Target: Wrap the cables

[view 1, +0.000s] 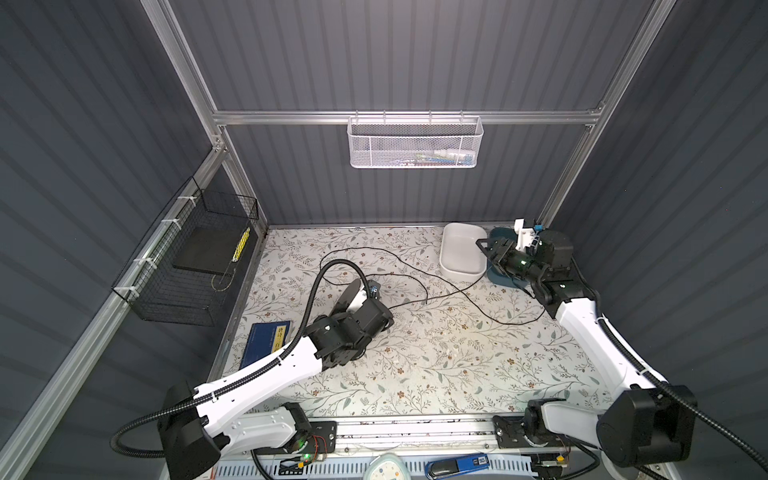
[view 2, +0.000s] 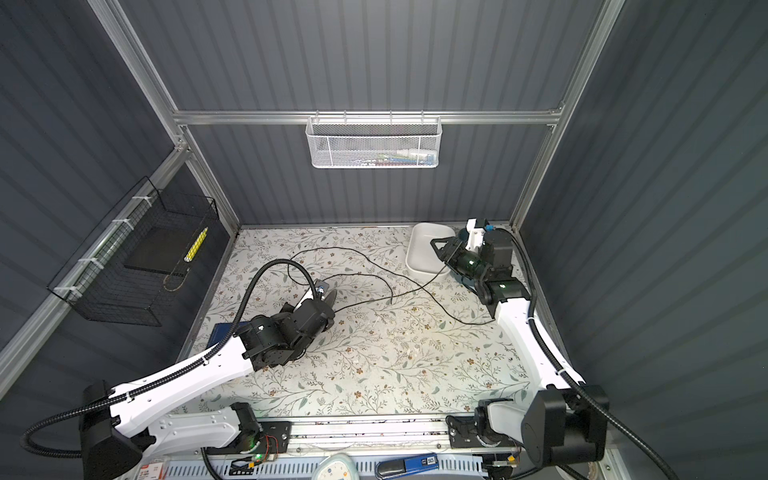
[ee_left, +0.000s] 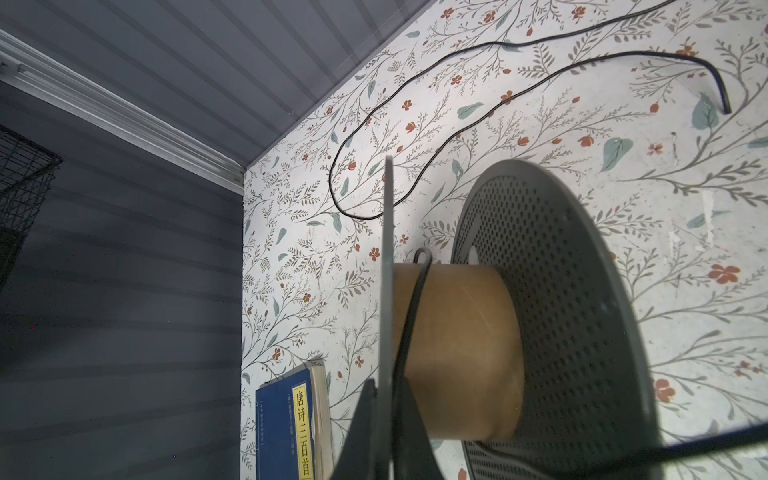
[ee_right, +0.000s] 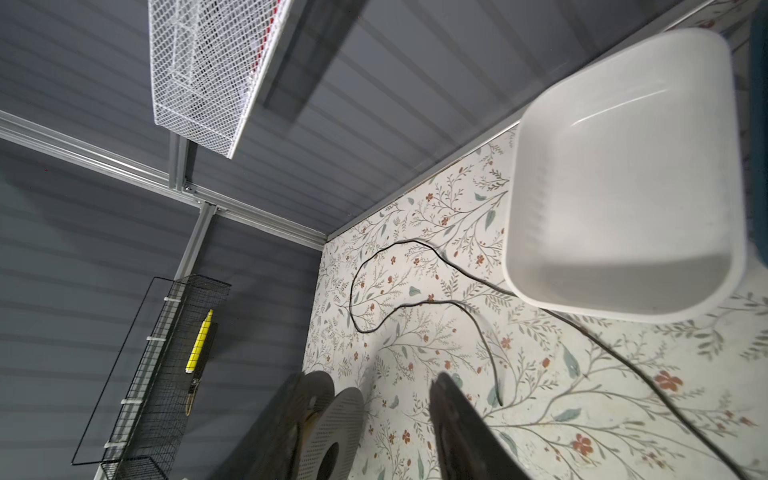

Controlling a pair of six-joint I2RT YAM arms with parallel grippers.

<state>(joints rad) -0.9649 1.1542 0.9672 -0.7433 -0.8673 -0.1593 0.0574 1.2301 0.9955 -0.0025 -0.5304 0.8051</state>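
Trailing beside white tub — cable; basket holds marker.

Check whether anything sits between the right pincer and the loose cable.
Nothing visible does. The right pincer is by the white dish's rim; the cable lies bare on the table just in front of that dish, uncovered.

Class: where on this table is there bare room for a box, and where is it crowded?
Free: the front half of the table, between left arm and right arm, nearer than the black cable; the back left corner beyond its loop. Crowded: the middle (cable, grey spool), back right (white tub), left edge (blue book).
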